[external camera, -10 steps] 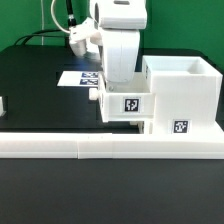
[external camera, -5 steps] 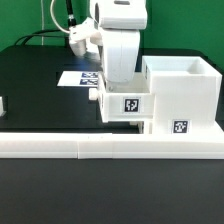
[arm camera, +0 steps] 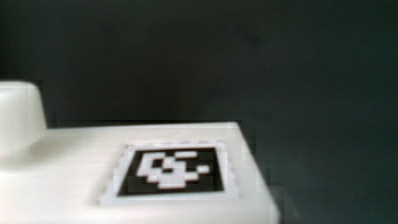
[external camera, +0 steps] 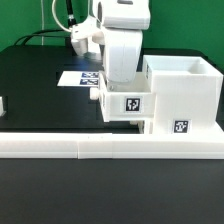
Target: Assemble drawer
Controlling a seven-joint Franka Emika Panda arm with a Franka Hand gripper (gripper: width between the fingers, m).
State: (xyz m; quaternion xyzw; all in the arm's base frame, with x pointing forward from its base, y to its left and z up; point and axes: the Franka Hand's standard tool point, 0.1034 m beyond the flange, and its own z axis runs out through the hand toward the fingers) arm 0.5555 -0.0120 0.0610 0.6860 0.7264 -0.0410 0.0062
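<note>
The drawer's large boxy housing (external camera: 185,90) stands at the exterior view's right, open on top, with a tag low on its front. A small tagged tray (external camera: 130,104) sits against the housing's left side. My gripper (external camera: 118,85) hangs straight down over the tray's left end. Its fingertips are hidden behind the tray, so I cannot tell whether they grip it. The wrist view shows the tray's white side with a tag (arm camera: 175,170) and a rounded knob (arm camera: 18,115), but no fingers. A white piece (external camera: 2,104) shows at the left edge.
The long low white border wall (external camera: 100,148) runs along the front of the black table. The marker board (external camera: 78,78) lies flat behind the arm. Cables and a dark stand (external camera: 66,20) rise at the back.
</note>
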